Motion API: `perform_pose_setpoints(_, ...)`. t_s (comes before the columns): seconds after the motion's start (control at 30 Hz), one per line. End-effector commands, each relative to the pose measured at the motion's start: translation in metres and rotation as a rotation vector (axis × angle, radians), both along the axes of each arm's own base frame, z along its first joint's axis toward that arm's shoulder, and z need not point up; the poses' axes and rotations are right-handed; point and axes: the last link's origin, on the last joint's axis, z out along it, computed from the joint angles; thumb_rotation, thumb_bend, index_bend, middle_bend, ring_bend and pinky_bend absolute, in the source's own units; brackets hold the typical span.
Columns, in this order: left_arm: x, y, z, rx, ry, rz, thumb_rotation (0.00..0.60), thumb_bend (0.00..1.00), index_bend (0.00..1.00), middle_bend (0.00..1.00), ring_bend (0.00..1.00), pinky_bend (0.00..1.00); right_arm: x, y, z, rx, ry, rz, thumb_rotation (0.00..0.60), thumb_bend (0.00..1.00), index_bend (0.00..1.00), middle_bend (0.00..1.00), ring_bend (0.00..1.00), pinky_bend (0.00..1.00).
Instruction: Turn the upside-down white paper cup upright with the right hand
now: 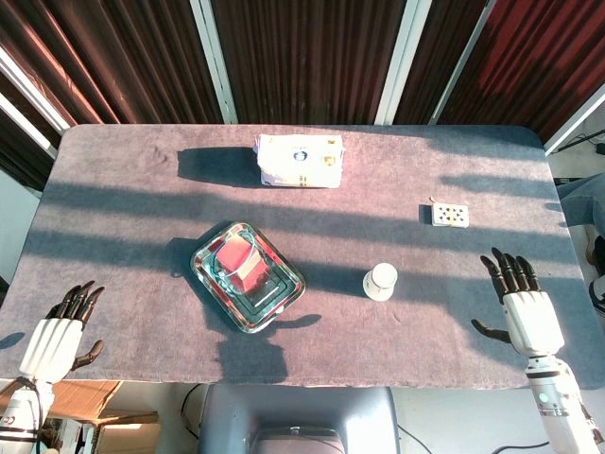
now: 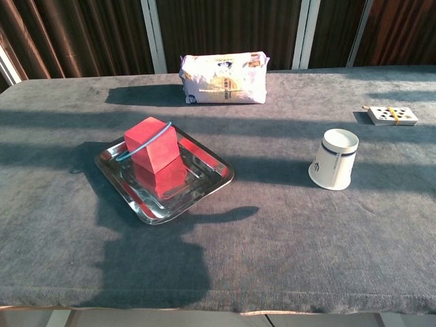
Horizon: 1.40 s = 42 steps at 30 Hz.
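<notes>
The white paper cup (image 1: pixel 380 281) (image 2: pixel 333 159) stands upside down on the grey cloth, right of the table's middle, its flat base facing up. My right hand (image 1: pixel 520 303) hovers near the table's front right edge, fingers spread and holding nothing, well to the right of the cup. Over at the front left corner my left hand (image 1: pixel 62 327) hovers the same way, fingers apart and empty. Neither hand shows in the chest view.
A steel tray (image 1: pixel 282 301) (image 2: pixel 211 184) left of the cup holds a red block (image 1: pixel 244 262) (image 2: pixel 154 145) with a blue band. A white packet (image 1: pixel 300 161) (image 2: pixel 223 78) lies at the back middle. A small card pack (image 1: pixel 449 215) (image 2: pixel 392 115) sits behind the cup, to its right.
</notes>
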Motion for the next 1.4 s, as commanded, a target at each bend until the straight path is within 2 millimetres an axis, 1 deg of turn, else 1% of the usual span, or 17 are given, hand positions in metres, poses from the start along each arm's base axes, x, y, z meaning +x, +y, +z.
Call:
perform_pose_setpoints(0.03,0.000,0.000,0.000,-0.001,-0.001,0.001,0.600,0.30,0.05,0.01,0.00,0.27,0.000,0.000,0.000,0.007,0.003,-0.007,0.600,0.18,0.06,0.02,0.00,0.13)
perform_pose_setpoints(0.2,0.000,0.000,0.001,0.001,-0.006,-0.001,0.600,0.30,0.05,0.01,0.00,0.27,-0.001,-0.003,0.001,0.026,-0.016,-0.010,0.600,0.18,0.06,0.02,0.00,0.13)
perform_pose_setpoints(0.3,0.000,0.001,0.001,0.000,-0.009,-0.003,0.600,0.30,0.05,0.01,0.00,0.27,0.001,-0.009,-0.001,0.064,-0.053,0.010,0.600,0.18,0.06,0.02,0.00,0.13)
perform_pose_setpoints(0.43,0.000,0.000,0.001,-0.009,-0.011,-0.002,0.600,0.30,0.05,0.01,0.00,0.27,0.003,-0.023,-0.007,0.108,-0.087,0.057,0.600,0.18,0.06,0.01,0.00,0.13)
perform_pose_setpoints(0.53,0.000,0.000,0.001,-0.008,-0.014,-0.005,0.600,0.30,0.05,0.01,0.00,0.27,0.009,-0.038,-0.015,0.140,-0.095,0.086,0.600,0.18,0.08,0.01,0.00,0.13)
perform_pose_setpoints(0.67,0.000,0.000,0.002,-0.006,-0.014,0.001,0.600,0.30,0.05,0.01,0.00,0.27,0.023,-0.062,-0.030,0.197,-0.081,0.120,0.600,0.18,0.11,0.05,0.02,0.16)
perform_pose_setpoints(0.77,0.000,0.000,0.002,-0.005,-0.014,0.001,0.600,0.30,0.05,0.01,0.00,0.27,0.035,-0.076,-0.043,0.238,-0.077,0.144,0.600,0.18,0.14,0.08,0.05,0.18)
perform_pose_setpoints(0.87,0.000,-0.001,0.003,-0.004,-0.017,-0.002,0.600,0.30,0.05,0.01,0.00,0.27,0.046,-0.085,-0.056,0.268,-0.065,0.161,0.600,0.18,0.16,0.12,0.08,0.22)
perform_pose_setpoints(1.07,-0.001,-0.002,0.006,0.006,-0.028,0.002,0.600,0.30,0.05,0.01,0.00,0.27,0.060,-0.099,-0.078,0.294,-0.041,0.176,0.600,0.18,0.23,0.20,0.16,0.29)
perform_pose_setpoints(1.4,-0.001,-0.003,0.008,0.004,-0.034,0.000,0.600,0.30,0.05,0.01,0.00,0.27,0.075,-0.119,-0.109,0.339,-0.050,0.171,0.600,0.18,0.30,0.25,0.21,0.35)
